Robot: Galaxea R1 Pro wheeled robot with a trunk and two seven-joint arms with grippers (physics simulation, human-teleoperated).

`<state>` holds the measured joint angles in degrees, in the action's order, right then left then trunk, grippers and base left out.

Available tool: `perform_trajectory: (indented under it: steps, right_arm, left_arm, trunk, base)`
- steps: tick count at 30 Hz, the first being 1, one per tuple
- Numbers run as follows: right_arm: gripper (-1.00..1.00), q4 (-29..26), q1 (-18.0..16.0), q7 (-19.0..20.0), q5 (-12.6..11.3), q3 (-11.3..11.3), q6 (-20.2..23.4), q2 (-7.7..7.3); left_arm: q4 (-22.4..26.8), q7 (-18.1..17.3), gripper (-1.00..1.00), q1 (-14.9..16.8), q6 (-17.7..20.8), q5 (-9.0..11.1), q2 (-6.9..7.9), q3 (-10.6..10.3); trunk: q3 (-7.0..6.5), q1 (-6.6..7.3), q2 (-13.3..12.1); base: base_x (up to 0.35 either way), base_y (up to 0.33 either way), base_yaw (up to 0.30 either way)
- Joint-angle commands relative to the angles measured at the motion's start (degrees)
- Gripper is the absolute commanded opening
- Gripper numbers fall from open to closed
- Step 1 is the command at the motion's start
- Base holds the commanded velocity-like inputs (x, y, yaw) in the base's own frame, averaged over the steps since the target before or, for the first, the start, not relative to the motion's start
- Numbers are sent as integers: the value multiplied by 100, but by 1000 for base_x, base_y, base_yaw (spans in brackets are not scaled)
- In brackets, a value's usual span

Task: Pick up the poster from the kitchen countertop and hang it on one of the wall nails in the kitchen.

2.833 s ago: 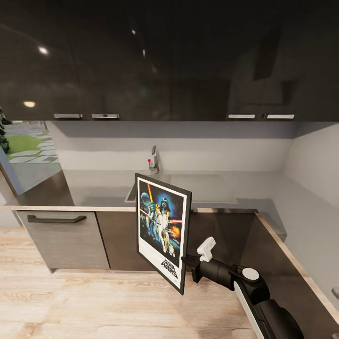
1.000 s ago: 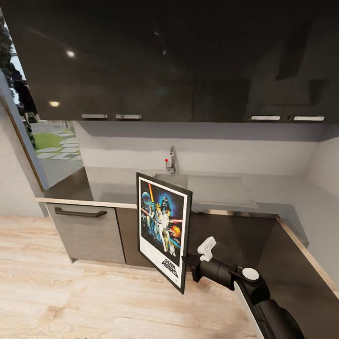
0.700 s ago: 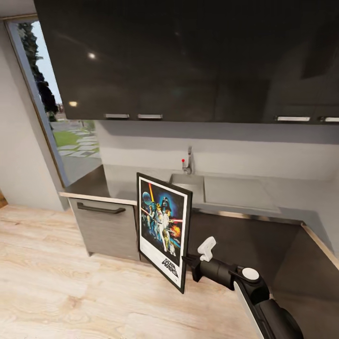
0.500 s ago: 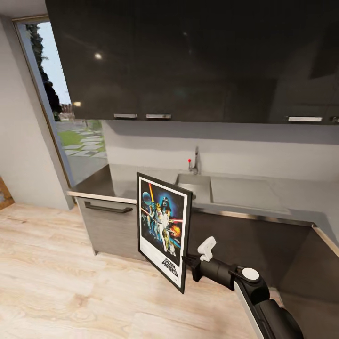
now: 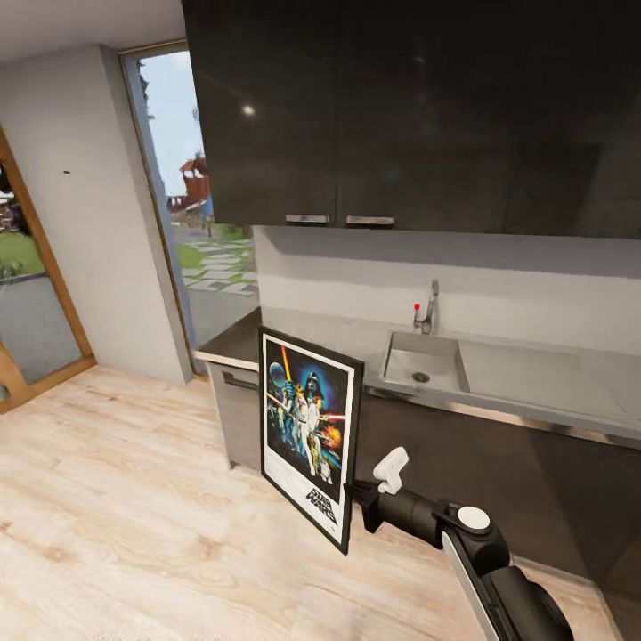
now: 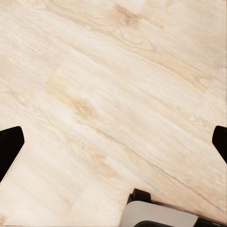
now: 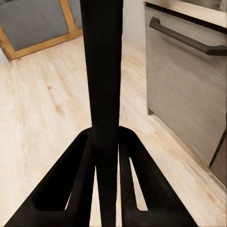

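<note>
Black-framed Star Wars poster [image 5: 309, 434] is clamped upright in your right gripper [image 5: 358, 504], left jaws spread empty: carry it toward the tiny dark nail [image 5: 66, 172].

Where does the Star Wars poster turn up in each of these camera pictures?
Head view: the poster stands upright mid-picture, gripped at its right edge by the right arm.
Right wrist view: seen edge-on, a black strip pinched between the fingers.
Left wrist view: not in it.
Shared landmark: the pale wood floor.

R gripper [image 5: 356, 499] holds poster [image 5: 309, 429] upright, nr kitchen countertop [image 5: 534, 378].
</note>
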<state>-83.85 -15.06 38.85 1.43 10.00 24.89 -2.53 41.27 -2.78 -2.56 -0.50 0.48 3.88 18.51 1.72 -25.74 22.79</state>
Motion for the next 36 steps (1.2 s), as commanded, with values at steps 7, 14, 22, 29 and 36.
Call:
perform_trajectory:
  steps: [7, 14, 22, 29, 36]
  right_arm:
    - [-100, -8, -6, 26, -1, 2, 46, -1]
    - [-100, -8, -6, 31, 1, -2, 55, -2]
    - [-100, -8, -6, 33, -3, 2, 51, -10]
    - [-100, -8, -6, 27, -3, 2, 44, -4]
    - [-100, -8, -6, 26, -2, 6, 44, -2]
  left_arm:
    - [4, -29, 100, 1, -1, 5, -2, 12]
    - [4, -29, 100, 1, 6, 5, -2, 12]
    - [4, -29, 100, 1, 13, 5, -2, 12]
    - [4, -29, 100, 1, 15, 5, -2, 12]
    - [4, -29, 100, 1, 15, 5, -2, 12]
  trunk:
    - [12, -4, 13]
    - [12, -4, 13]
    - [12, -4, 13]
    - [12, -4, 13]
    - [12, -4, 13]
  base:
    - [0, 298, 271]
    - [25, 299, 54]
    - [98, 316, 5]
    - [143, 328, 166]
    - [156, 329, 273]
